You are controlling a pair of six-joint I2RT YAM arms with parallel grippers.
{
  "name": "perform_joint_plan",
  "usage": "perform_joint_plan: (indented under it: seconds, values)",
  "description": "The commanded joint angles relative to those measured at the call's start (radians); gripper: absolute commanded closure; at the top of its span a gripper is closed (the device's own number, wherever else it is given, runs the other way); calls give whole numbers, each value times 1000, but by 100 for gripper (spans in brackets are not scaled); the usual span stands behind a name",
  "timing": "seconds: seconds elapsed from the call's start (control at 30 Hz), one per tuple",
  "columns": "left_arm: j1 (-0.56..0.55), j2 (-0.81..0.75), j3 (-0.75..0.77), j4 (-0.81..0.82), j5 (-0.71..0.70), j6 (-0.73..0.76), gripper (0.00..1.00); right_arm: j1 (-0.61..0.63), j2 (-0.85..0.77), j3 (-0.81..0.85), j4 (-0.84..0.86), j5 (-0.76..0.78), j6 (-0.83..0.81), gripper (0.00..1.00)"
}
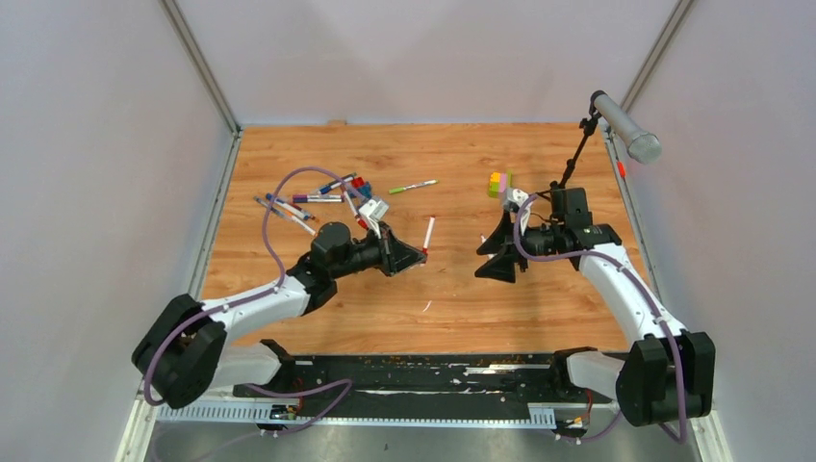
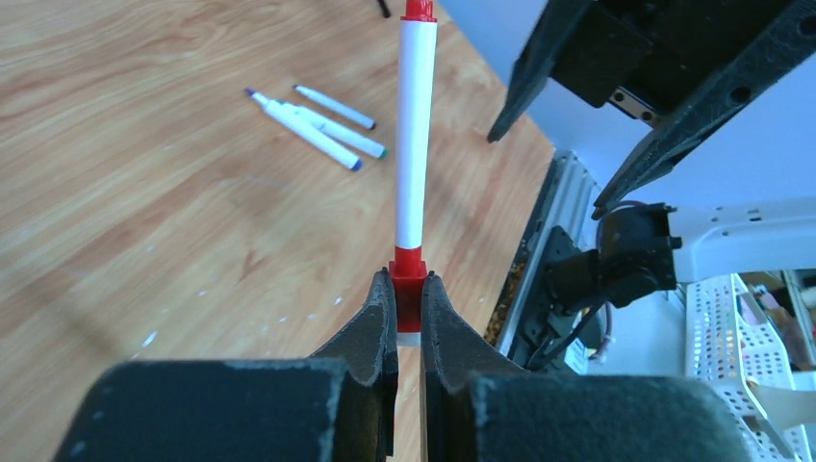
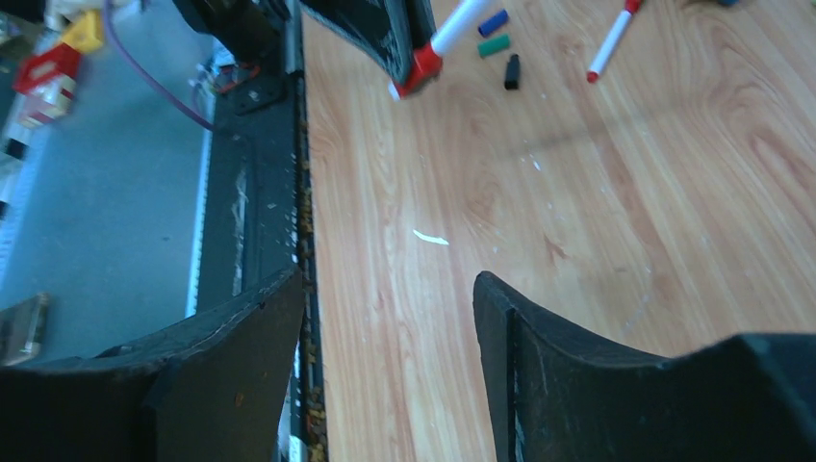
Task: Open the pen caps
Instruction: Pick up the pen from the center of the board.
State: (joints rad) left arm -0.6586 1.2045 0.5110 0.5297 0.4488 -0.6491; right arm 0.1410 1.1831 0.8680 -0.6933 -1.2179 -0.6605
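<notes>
My left gripper point(image 2: 409, 289) is shut on the red end of a white-barrelled pen point(image 2: 416, 125), which points away from the jaws and has a red far end. From above, that pen point(image 1: 428, 234) stands out of the left gripper point(image 1: 421, 256) at mid-table. My right gripper point(image 1: 484, 260) faces it a short way to the right, open and empty point(image 3: 390, 279). Loose pen caps lie on the wood: blue point(image 3: 493, 21), green point(image 3: 494, 44) and black point(image 3: 511, 71). Several more pens point(image 1: 308, 199) lie heaped at the back left.
A green-ended pen point(image 1: 414, 186) lies alone at the back centre and another red pen point(image 3: 608, 43) beyond the caps. A yellow-green-pink block stack point(image 1: 498, 183) and a microphone stand point(image 1: 577, 159) are at the back right. A small white scrap point(image 1: 426, 307) lies near the front edge.
</notes>
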Motion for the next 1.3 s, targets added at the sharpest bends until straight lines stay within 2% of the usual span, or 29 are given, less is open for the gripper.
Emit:
perform_joint_plan:
  seconds: [0.0,0.13,0.23,0.3,0.4,0.43,0.47,0.53,0.67,0.8,1.0,1.27]
  values:
    - [-55,75,-12,290,-29,-63,100,6,-2,-33,254,-194,270,34]
    - [-87,137,-3,366,-44,-93,100,9,25,-66,464,-196,523,34]
    - [-112,175,13,387,-48,-102,100,22,49,-73,522,-149,634,34]
    - [-124,198,27,390,-42,-105,100,31,59,-52,456,-146,579,34]
    - [-129,227,53,360,-19,-108,100,36,68,75,96,-144,183,32]
    - [-128,233,69,325,-10,-98,100,36,72,95,30,-133,110,32]
    - [-129,240,85,286,-5,-85,100,36,73,98,29,-122,112,32]
    - [-132,248,99,222,-7,-63,100,35,72,61,125,-105,229,32]
    - [-142,251,95,247,-15,-79,100,42,75,-34,411,-28,546,34]
    - [-158,263,95,291,-31,-97,100,71,98,-48,511,17,699,35]
    - [-181,320,102,373,-23,-143,100,123,106,-63,572,41,763,36]
    - [-187,329,92,412,-32,-160,100,126,126,-59,577,128,808,45]
